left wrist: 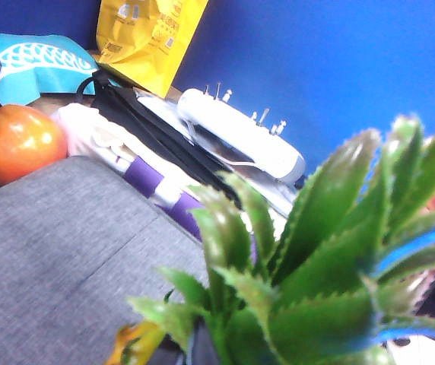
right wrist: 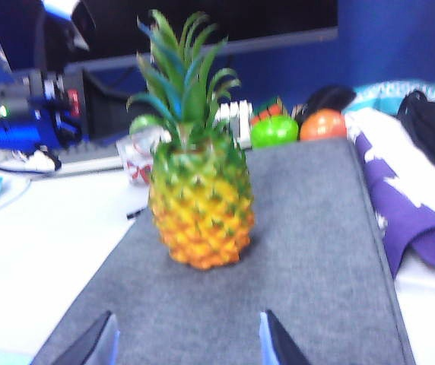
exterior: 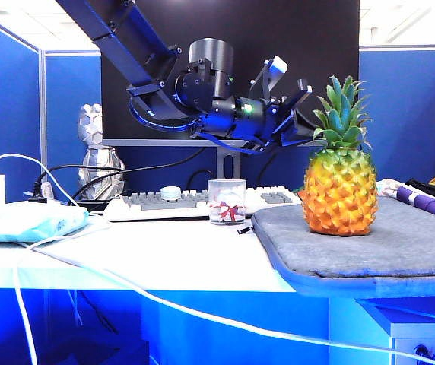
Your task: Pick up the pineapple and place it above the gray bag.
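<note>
1. The pineapple (exterior: 339, 176) stands upright on the gray bag (exterior: 385, 247) (near its left end).
2. Left gripper (exterior: 303, 122), clenched, holds leaves of the crown.
3. Right gripper (right wrist: 188, 344), fingers spread, faces the pineapple.

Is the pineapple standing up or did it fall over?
Standing up. The pineapple sits on its base on the gray bag, with its leaf crown pointing straight up. The right wrist view shows it upright too.
</note>
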Robot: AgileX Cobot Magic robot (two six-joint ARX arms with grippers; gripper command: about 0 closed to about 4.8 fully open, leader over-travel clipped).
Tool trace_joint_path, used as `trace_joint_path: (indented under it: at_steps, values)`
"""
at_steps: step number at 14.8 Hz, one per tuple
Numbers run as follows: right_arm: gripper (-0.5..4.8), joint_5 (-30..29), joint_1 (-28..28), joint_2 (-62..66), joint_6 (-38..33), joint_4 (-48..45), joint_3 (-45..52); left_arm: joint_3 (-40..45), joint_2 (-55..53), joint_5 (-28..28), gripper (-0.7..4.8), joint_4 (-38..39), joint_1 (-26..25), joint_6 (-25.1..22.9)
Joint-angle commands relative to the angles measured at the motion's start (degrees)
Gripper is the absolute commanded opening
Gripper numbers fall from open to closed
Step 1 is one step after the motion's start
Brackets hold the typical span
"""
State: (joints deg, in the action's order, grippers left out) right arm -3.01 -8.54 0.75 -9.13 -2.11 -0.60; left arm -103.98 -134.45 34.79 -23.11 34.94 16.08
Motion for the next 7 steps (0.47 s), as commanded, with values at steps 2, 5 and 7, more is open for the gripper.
trace_joint_path:
  at_steps: [2, 5, 7]
  values:
    - [2.53, 0.11, -0.07, 0.02, 0.15, -1.57, 0.52, 0.33, -0.39, 0.59, -0.05, 4.66, -0.15, -1.99]
    - [2.53, 0.13, -0.07, 0.02, 0.17, -1.57, 0.52, 0.33, -0.37, 0.61, -0.01, 4.63, -0.24, -1.95]
    - [2.53, 0.13, -0.07, 0.02, 0.17, -1.57, 0.52, 0.33, -0.37, 0.61, 1.32, 4.61, -0.24, -1.95]
